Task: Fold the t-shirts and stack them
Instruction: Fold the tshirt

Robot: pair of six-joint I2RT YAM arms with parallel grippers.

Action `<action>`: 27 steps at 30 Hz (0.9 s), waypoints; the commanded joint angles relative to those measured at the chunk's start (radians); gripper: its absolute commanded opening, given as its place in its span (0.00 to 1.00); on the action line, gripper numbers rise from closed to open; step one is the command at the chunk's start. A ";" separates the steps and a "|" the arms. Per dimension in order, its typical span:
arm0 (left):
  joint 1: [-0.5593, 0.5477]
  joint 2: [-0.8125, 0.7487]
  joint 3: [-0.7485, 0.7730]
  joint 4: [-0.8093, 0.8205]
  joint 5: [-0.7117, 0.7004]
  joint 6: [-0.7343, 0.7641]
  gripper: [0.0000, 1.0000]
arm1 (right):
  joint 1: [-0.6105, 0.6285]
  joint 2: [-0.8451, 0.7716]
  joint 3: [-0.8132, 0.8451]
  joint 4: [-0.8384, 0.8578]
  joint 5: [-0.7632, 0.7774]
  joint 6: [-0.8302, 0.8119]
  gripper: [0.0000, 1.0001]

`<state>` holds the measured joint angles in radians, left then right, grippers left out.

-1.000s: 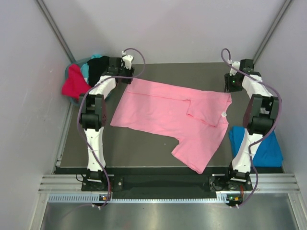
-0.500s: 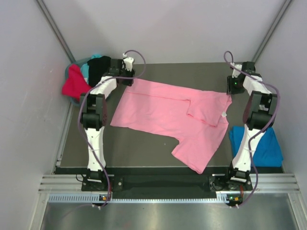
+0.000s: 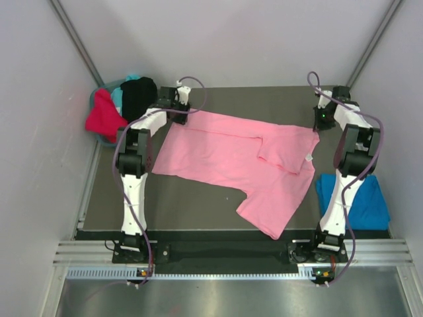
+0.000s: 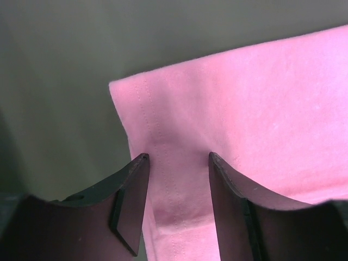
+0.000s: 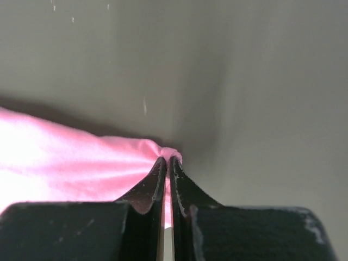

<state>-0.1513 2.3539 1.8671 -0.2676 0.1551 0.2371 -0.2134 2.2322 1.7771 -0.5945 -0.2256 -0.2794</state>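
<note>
**Pink tee gripped at one far corner, the other not yet taken**

The pink t-shirt [image 3: 244, 162] lies spread over the middle of the dark worktop [image 3: 192, 205]. It is mostly flat, with a flap doubled over near its white neck tag [image 3: 308, 158] and one part trailing toward the near edge.

Both arms reach to the shirt's far edge, one at each end, probably so the cloth can be lifted or pulled taut evenly for a fold. The right end effector [image 5: 167, 159] is clenched on the far right corner. Its wrist view shows a small pucker of pink fabric pinched between the closed jaws.

The left end effector [image 4: 178, 157] is released, its jaws apart and straddling the stitched hem at the far left corner. The cloth there is flat on the worktop, so I judge this grasp is not yet made.

The blue t-shirt [image 3: 370, 205] sits on the near right corner of the worktop, behind the right arm, likely where the stack goes. The red t-shirt [image 3: 102, 117], black t-shirt [image 3: 137, 92] and teal t-shirt [image 3: 117, 96] are heaped beyond the far left corner, seemingly waiting their turn.
</note>
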 commanded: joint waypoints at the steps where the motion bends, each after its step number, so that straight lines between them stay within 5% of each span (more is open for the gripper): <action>1: 0.001 0.022 0.023 0.024 -0.028 0.019 0.52 | -0.006 0.035 0.085 0.018 0.000 -0.007 0.00; 9: 0.002 0.102 0.104 0.013 -0.051 0.044 0.51 | -0.001 0.115 0.188 0.035 0.023 -0.015 0.00; 21: 0.004 0.317 0.428 -0.016 -0.077 0.073 0.49 | 0.008 0.210 0.334 0.079 0.051 -0.023 0.00; 24: -0.001 0.320 0.431 0.019 -0.109 0.074 0.42 | 0.008 0.224 0.349 0.082 0.057 -0.024 0.00; 27: -0.011 0.292 0.448 0.117 -0.146 0.050 0.44 | 0.008 0.187 0.347 0.088 0.077 -0.027 0.10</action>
<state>-0.1608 2.6282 2.2860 -0.2436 0.0879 0.2832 -0.2043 2.4332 2.0827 -0.5602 -0.1967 -0.2871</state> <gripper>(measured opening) 0.432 0.071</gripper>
